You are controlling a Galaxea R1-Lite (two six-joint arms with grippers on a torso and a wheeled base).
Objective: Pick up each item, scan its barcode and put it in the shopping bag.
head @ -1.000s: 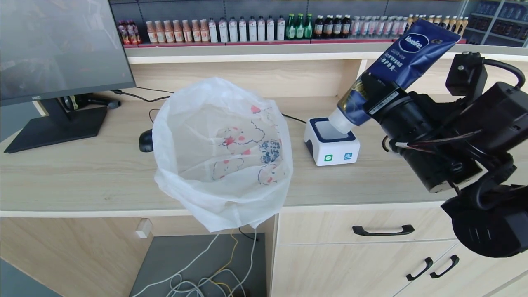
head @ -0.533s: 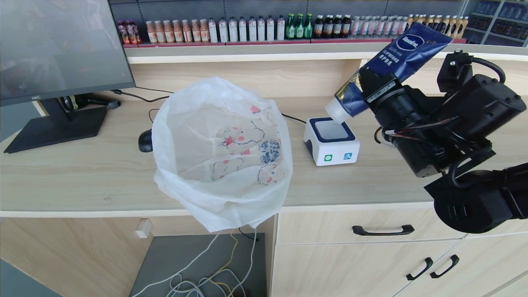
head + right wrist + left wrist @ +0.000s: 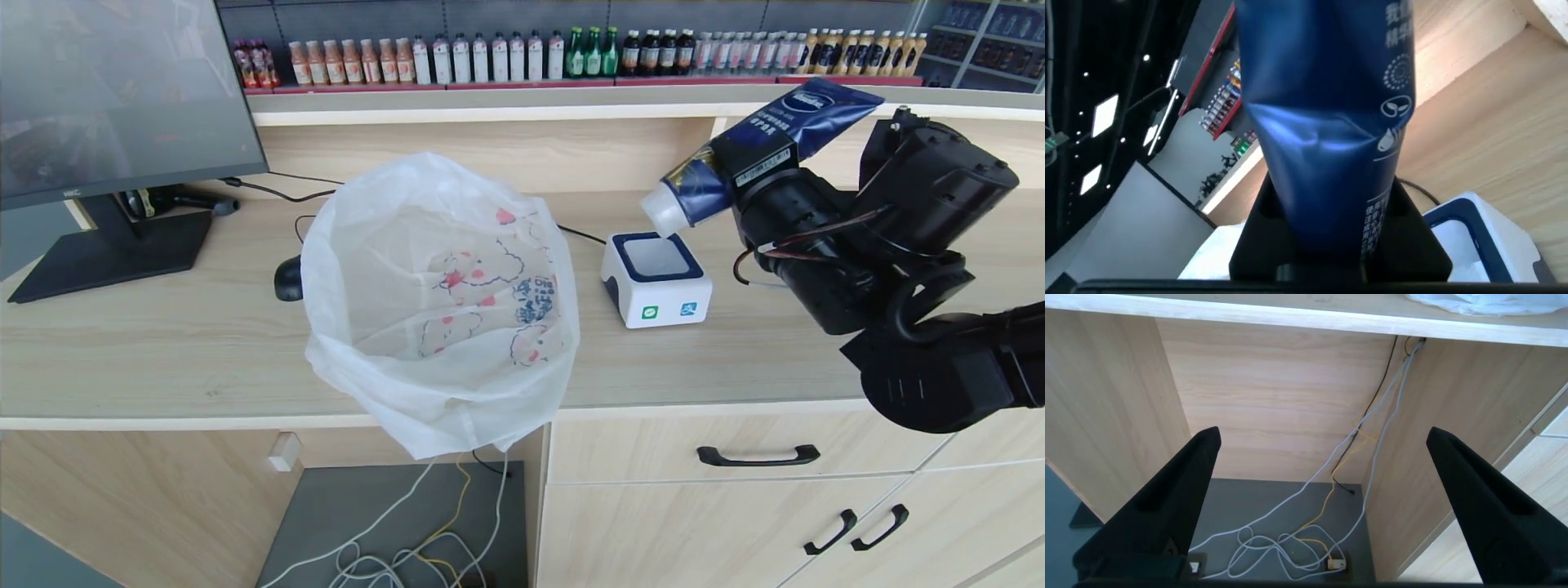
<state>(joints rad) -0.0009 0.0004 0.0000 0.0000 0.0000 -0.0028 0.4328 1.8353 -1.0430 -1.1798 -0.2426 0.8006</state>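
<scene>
Worktop (image 3: 163, 343) carries one shopping bag (image 3: 441, 302) and, at its 3 o'clock, one scanner (image 3: 655, 279). One tube (image 3: 816, 110), grasped by the right hand (image 3: 747, 167), tilts cap-down above the scanner's 1 o'clock corner; the left hand (image 3: 1319, 445) is released.

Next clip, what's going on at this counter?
The right claw holds a blue tube tilted, cap end down, over the white scanner box on the counter. The open shopping bag stands beside the white scanner box, with the tube not yet in it. The left claw hangs open in front of the counter.
</scene>
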